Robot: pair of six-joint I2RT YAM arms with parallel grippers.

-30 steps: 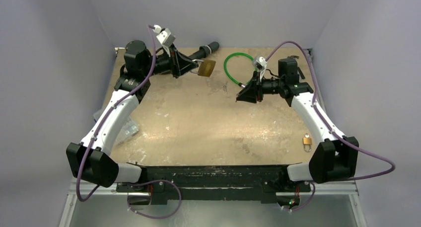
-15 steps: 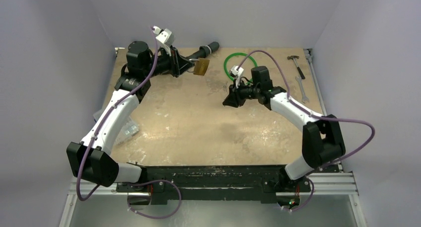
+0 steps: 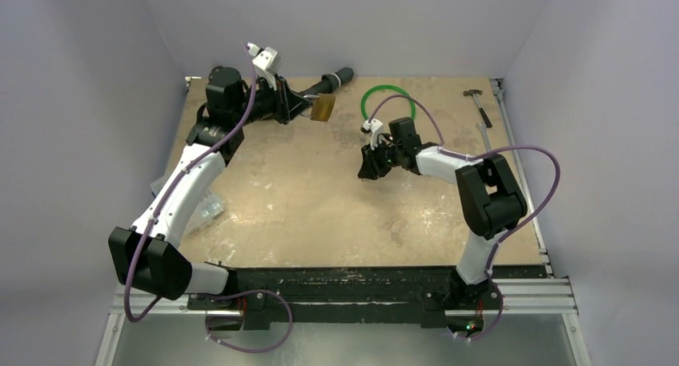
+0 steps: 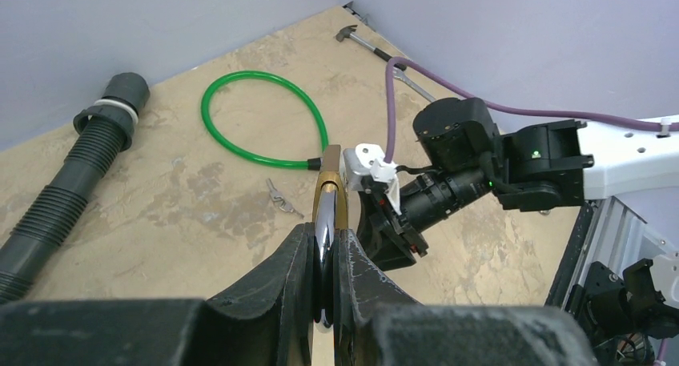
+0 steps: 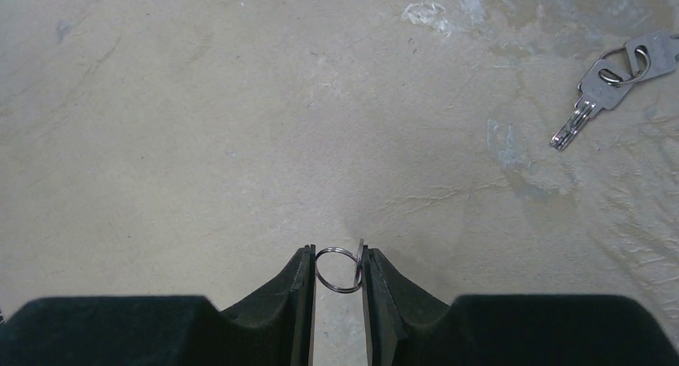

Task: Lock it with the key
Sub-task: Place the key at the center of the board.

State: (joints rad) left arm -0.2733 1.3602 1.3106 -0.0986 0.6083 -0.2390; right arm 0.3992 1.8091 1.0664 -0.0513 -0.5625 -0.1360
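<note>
scuffed tan desk (image 3: 320, 214) between grey walls: left tool (image 3: 307, 110) clamps the lock (image 3: 324, 108) aloft, upper centre-left of the top view.
right tool (image 3: 366, 172) sits below-right of the lock, well apart, pinched on a thin steel key ring (image 5: 338, 270); the key's blade i cannot make out. brass body juts past the left tool's matte black fingers (image 4: 280, 278), silver shackle nipped between them, long axis aimed toward the right tool. loose flat keys (image 5: 612, 82) lie on the desk.
</note>
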